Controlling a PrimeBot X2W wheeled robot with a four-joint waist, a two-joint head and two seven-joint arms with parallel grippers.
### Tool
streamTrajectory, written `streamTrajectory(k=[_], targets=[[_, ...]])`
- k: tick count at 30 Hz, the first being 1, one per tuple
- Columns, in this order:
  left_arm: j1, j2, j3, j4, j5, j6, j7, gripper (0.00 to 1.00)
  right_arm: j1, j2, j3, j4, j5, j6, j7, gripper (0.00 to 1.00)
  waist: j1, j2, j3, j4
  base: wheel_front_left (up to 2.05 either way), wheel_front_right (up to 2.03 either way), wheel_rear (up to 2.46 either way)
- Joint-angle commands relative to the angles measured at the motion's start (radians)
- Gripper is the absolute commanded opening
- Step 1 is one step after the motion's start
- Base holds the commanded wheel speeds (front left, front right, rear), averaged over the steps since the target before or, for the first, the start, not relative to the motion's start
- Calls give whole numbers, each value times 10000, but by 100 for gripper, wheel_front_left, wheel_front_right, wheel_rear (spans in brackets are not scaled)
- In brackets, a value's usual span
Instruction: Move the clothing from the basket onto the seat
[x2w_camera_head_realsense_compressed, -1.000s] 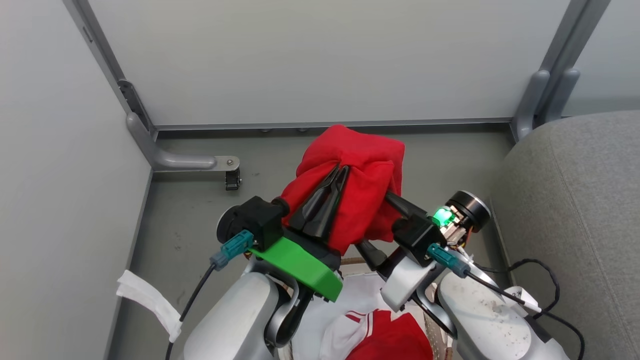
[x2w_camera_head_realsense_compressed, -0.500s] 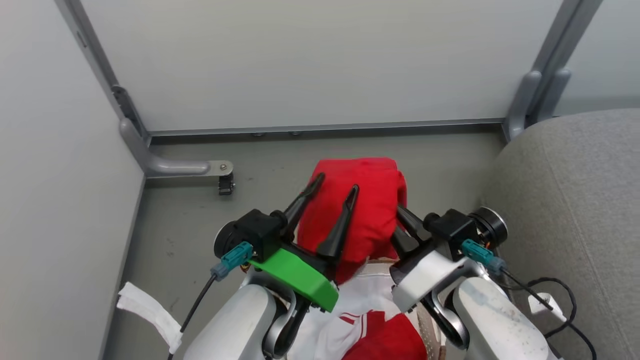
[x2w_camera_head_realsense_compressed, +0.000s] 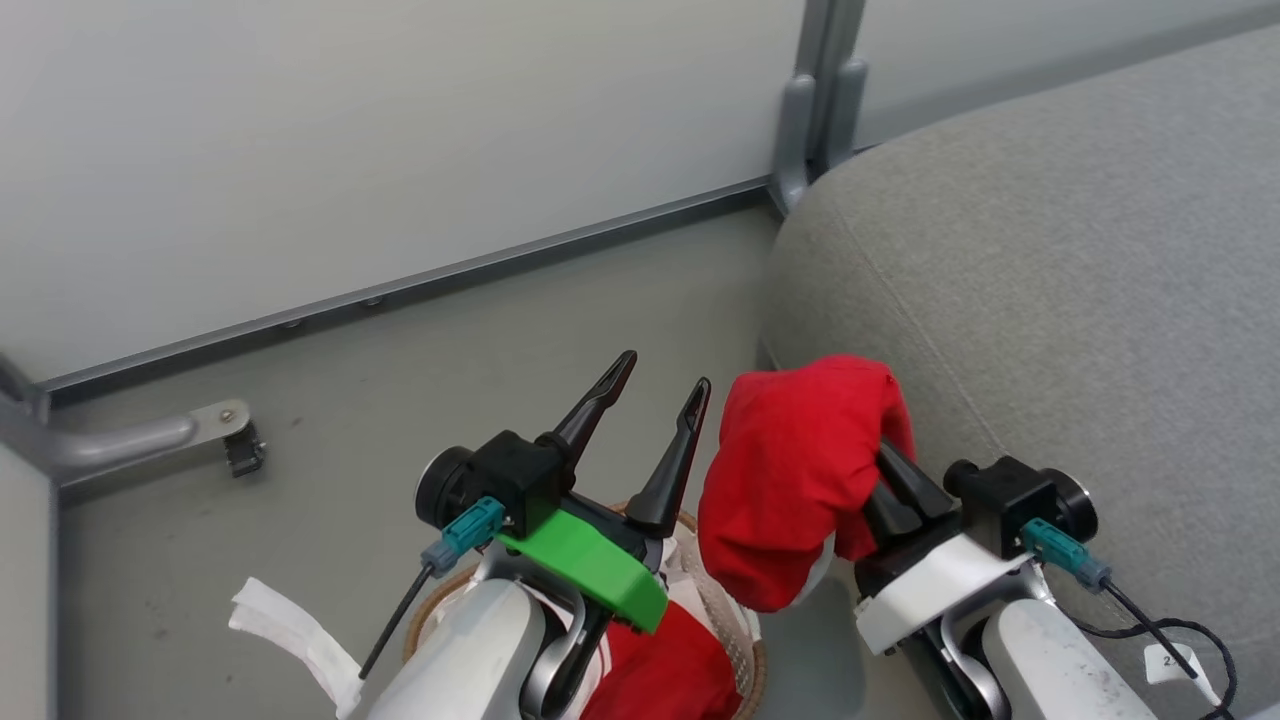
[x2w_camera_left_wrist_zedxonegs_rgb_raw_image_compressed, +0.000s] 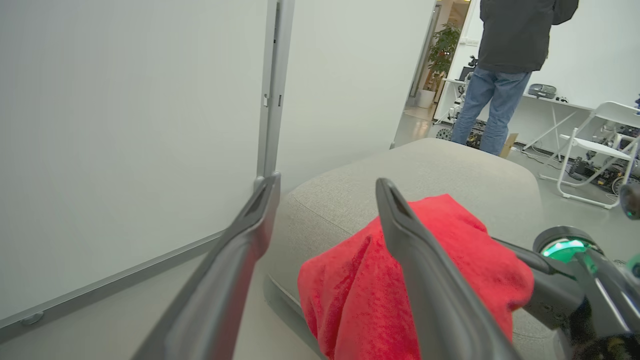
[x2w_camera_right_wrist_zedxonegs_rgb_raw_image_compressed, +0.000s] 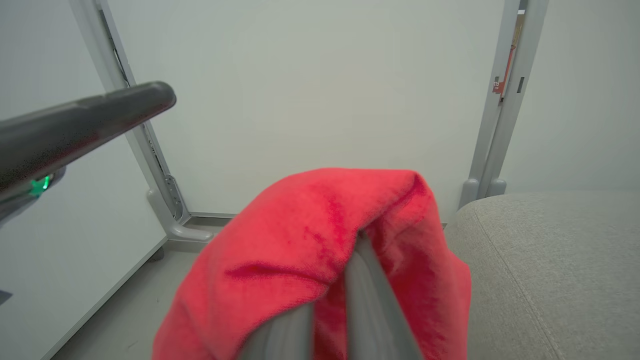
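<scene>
A bright red piece of clothing (x2w_camera_head_realsense_compressed: 795, 480) hangs bunched in the air with my right gripper (x2w_camera_head_realsense_compressed: 882, 468) shut on it, its fingertips buried in the fabric. It hangs just in front of the rounded edge of the grey seat (x2w_camera_head_realsense_compressed: 1050, 250). In the right wrist view the clothing (x2w_camera_right_wrist_zedxonegs_rgb_raw_image_compressed: 300, 245) drapes over my right gripper (x2w_camera_right_wrist_zedxonegs_rgb_raw_image_compressed: 357, 247). My left gripper (x2w_camera_head_realsense_compressed: 660, 385) stands open and holds nothing, just left of the garment. The basket (x2w_camera_head_realsense_compressed: 440, 600) shows part of its brown rim below my arms, with more red clothing (x2w_camera_head_realsense_compressed: 670, 670) inside.
White partition walls with grey posts (x2w_camera_head_realsense_compressed: 810, 110) stand behind. A bracket with a caster (x2w_camera_head_realsense_compressed: 235, 450) stands on the floor at left, and a white strip hangs on my left arm's cable. Beyond the seat (x2w_camera_left_wrist_zedxonegs_rgb_raw_image_compressed: 425, 170) stands a person (x2w_camera_left_wrist_zedxonegs_rgb_raw_image_compressed: 505, 50), next to a white folding chair (x2w_camera_left_wrist_zedxonegs_rgb_raw_image_compressed: 600, 150).
My left gripper opened and let go of the red clothing. My right gripper shut on it and carried it right, towards the seat. The camera turned right too.
</scene>
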Motion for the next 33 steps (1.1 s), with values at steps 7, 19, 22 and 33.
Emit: streamTrajectory(k=[7,19,22,33], targets=[[-333,52,-275,162,319,-40,6,100,-581,-551,-742,-111,-145,-10,-50,0,1,45,1365,-2063,0,0,0],[-1620,834,-1002,120,719,-43,5,100,-4273,-1546,-2580,1441,-1039,-10,-48,0,1,45,4346,-749,0,0,0],[-2006,1144,-1121,-31,781,-43,6,100,-5429,-1792,-3153,2262,-1302,-10,-48,0,1,45,5062,-384,0,0,0],[-2885,1772,-1225,-800,837,-44,6,100,-8363,-2589,-5565,4885,-2601,-10,-50,0,1,45,6936,624,0,0,0]])
